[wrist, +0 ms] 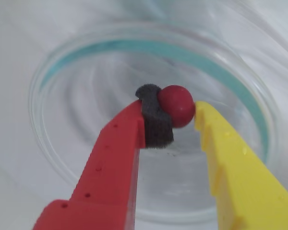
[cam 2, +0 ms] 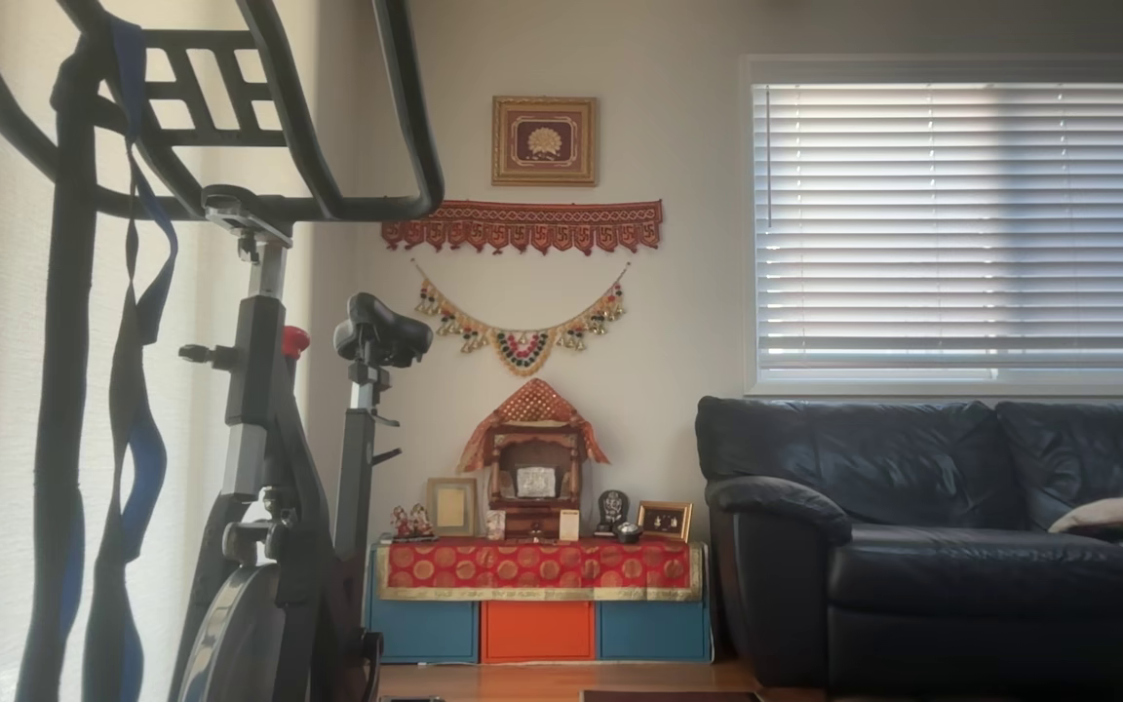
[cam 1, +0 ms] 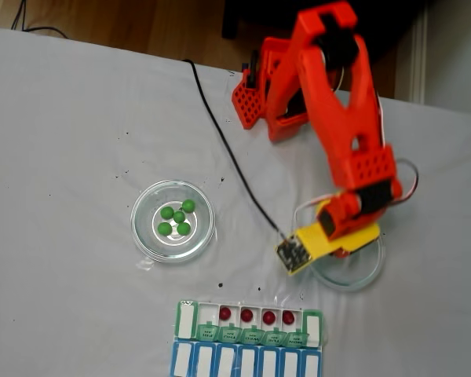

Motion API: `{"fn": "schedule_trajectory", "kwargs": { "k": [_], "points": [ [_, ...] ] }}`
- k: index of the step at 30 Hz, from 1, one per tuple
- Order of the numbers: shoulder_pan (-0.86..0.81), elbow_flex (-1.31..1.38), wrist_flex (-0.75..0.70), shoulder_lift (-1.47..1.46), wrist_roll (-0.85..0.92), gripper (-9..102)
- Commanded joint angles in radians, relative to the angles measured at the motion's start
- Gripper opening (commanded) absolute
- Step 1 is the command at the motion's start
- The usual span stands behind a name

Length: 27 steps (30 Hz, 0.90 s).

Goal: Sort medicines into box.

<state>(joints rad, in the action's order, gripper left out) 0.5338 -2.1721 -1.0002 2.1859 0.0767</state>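
In the wrist view my gripper [wrist: 176,108] is shut on a dark red ball [wrist: 178,103], one of the medicines. It is pinched between the dark foam pad [wrist: 156,122] on the red finger and the tip of the yellow finger [wrist: 206,117], over a clear round glass dish [wrist: 149,45]. In the fixed view the orange arm [cam 1: 337,118] reaches down over that dish [cam 1: 365,276] at the right. Several green balls [cam 1: 179,217] lie in a second glass dish [cam 1: 145,239] at the left. The box [cam 1: 187,318], with its green lids, holds several dark red balls [cam 1: 246,315] in its open compartments.
A blue-lidded organizer row [cam 1: 247,363] lies right below the box at the table's front edge. A black cable [cam 1: 228,153] runs across the white cloth to the wrist. The other view shows a room with an exercise bike [cam 2: 269,439] and a sofa [cam 2: 942,536].
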Motion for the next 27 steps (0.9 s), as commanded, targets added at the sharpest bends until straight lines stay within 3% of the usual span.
{"fn": "schedule_trajectory", "kwargs": {
  "k": [1, 7, 27],
  "points": [
    [-0.009, 0.029, -0.061, 0.229, -0.017, 1],
    [-0.080, 0.146, -0.137, 0.232, -0.018, 1],
    [-0.538, 0.354, 0.094, -0.123, -0.005, 1]
  ]
}}
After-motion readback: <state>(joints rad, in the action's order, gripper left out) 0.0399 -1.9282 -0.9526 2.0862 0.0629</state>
